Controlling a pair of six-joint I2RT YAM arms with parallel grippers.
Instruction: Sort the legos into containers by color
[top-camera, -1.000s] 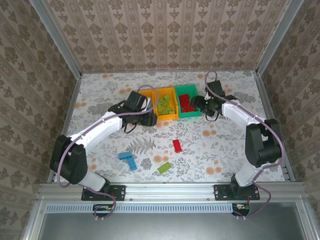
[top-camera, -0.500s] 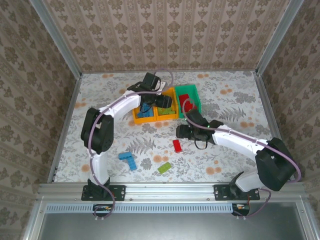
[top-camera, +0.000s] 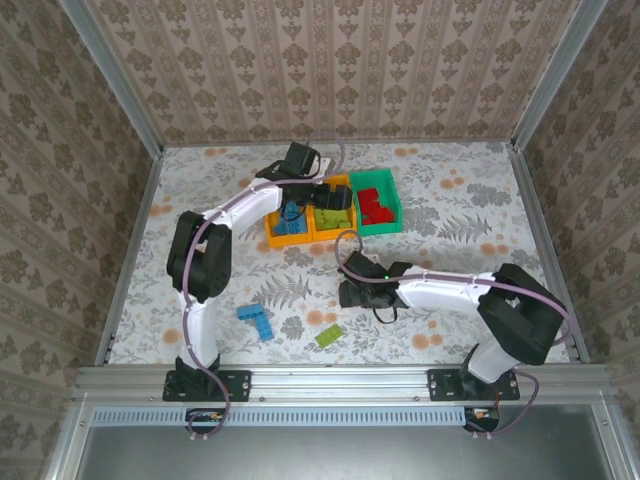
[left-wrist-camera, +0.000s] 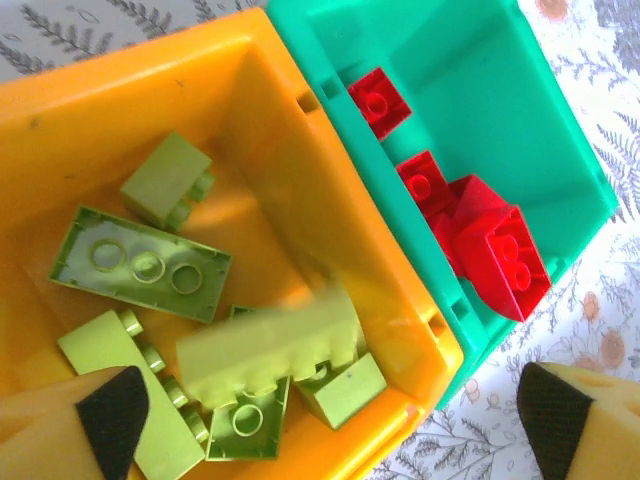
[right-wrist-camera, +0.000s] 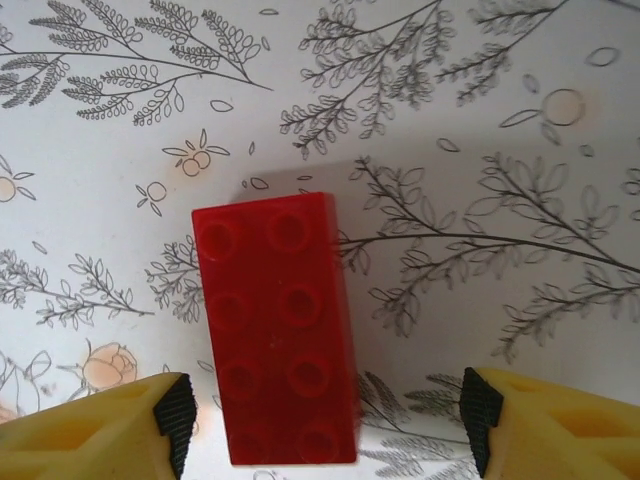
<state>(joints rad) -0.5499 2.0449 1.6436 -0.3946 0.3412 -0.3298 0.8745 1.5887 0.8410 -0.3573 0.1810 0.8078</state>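
The left gripper (left-wrist-camera: 330, 410) hangs over the middle orange-yellow rectangular plastic bin (left-wrist-camera: 250, 90). Its fingers (left-wrist-camera: 110, 415) are spread wide and grip nothing. A blurred lime green studded plastic brick (left-wrist-camera: 265, 355) shows between them, touching neither pad, and I judge it is dropping in among the other lime bricks (left-wrist-camera: 140, 262) (the blur suggests it is loose). The jaws are over that bin's floor, not its rim, so the piece lands with its own colour.

The green rectangular plastic bin (left-wrist-camera: 480, 80) touches the middle bin's right wall and holds red studded bricks (left-wrist-camera: 495, 255). In the top view a second orange-yellow plastic bin (top-camera: 270, 238) stands against the middle bin's left wall, with blue bricks (top-camera: 292, 220) inside.

On the floral-patterned table (top-camera: 460, 230), nearer the arm bases than the middle bin and slightly to its right, the right gripper (right-wrist-camera: 320, 420) straddles a red eight-stud plastic brick (right-wrist-camera: 278, 320) lying flat, studs up. Its fingers (right-wrist-camera: 150, 420) stand partly open with a gap beside each long edge, wider on one side, so nothing is held yet. Lined up this way, closing would pinch the narrow width. Bare table surrounds that brick, leaving room to come down.

Farther from the middle bin, towards the bases, lie a blue L-shaped cluster of bricks (top-camera: 257, 318) and a loose lime green brick (top-camera: 328, 335), apart from each other. Any carry to the green bin must, I judge, clear its near wall and the left arm above the middle bin.
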